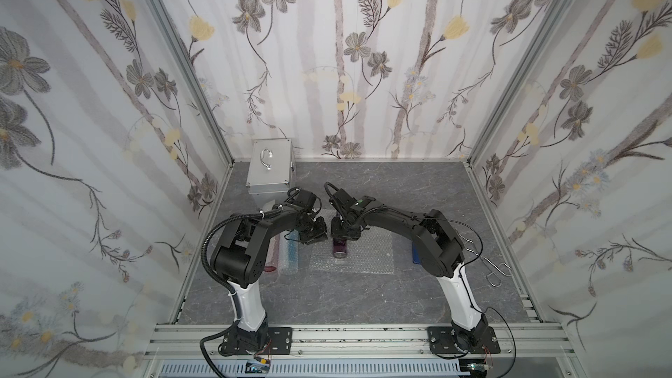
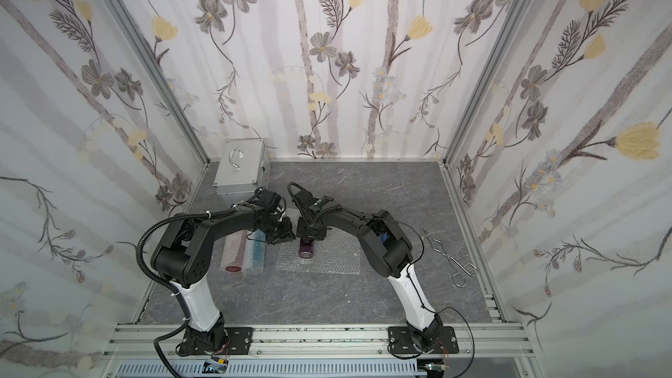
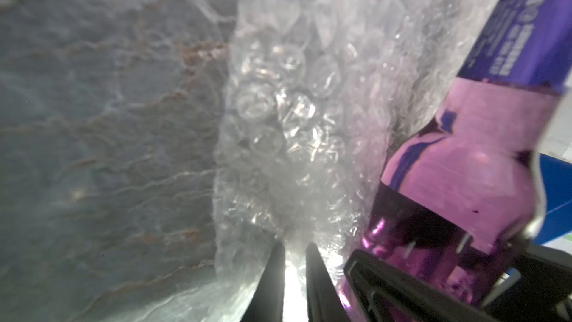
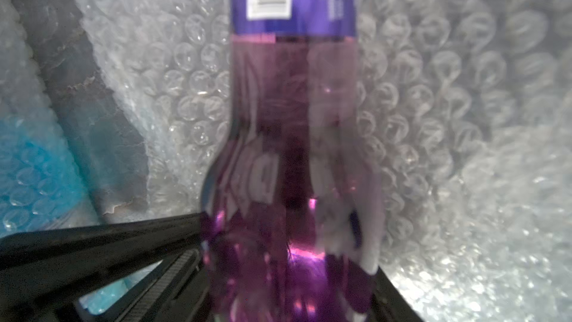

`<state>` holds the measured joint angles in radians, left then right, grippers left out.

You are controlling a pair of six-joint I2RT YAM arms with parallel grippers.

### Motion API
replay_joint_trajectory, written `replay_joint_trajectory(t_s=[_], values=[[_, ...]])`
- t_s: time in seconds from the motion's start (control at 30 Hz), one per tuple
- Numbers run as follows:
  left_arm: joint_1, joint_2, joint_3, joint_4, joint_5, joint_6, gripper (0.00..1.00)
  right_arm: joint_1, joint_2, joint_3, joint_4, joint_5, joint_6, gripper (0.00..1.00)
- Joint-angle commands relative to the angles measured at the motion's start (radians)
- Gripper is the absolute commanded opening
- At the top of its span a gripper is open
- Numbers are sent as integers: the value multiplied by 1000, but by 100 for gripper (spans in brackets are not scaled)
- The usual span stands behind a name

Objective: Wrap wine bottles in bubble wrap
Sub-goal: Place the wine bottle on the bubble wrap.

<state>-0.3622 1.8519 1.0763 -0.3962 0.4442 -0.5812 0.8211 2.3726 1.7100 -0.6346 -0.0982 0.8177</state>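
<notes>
A purple wine bottle lies on a sheet of bubble wrap mid-table. My right gripper is shut on its upper end, and the purple glass fills that wrist view. Just left of it, my left gripper is pinched shut on the sheet's left edge, which stands lifted beside the bottle. Two more bottles, red and blue, lie rolled in bubble wrap under my left arm.
A silver metal case stands at the back left corner. A blue tape dispenser is half hidden behind my right arm. Wire tongs lie near the right wall. Enclosure walls close in on three sides.
</notes>
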Motion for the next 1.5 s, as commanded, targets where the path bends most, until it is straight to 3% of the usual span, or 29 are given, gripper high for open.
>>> replay_joint_trajectory(t_s=[0.0,0.07,0.27,0.53,0.73,1.13,1.23,1.47], values=[[1,-4,-6,-29,-34,-16,17,-4,-5,7,-37,58,-9,39],[0,-9,-7,-30,-39,-17,18,-13,-33,7,-45,60,-16,33],[0,-19,-12,-33,-52,-21,18,-39,-153,-9,-73,55,-50,34],[1,-23,-19,-22,-51,-40,18,-39,-269,-210,-25,68,-50,34],[0,-24,-19,-22,-50,-37,18,-77,-263,-297,26,70,-45,34],[0,-28,-17,-23,-51,-34,19,-86,-188,-307,56,82,-53,35],[0,-34,-15,-23,-52,-34,23,-88,-182,-315,58,95,-58,36],[0,-111,-4,-38,-63,-10,42,-116,-162,-315,62,92,-90,36]])
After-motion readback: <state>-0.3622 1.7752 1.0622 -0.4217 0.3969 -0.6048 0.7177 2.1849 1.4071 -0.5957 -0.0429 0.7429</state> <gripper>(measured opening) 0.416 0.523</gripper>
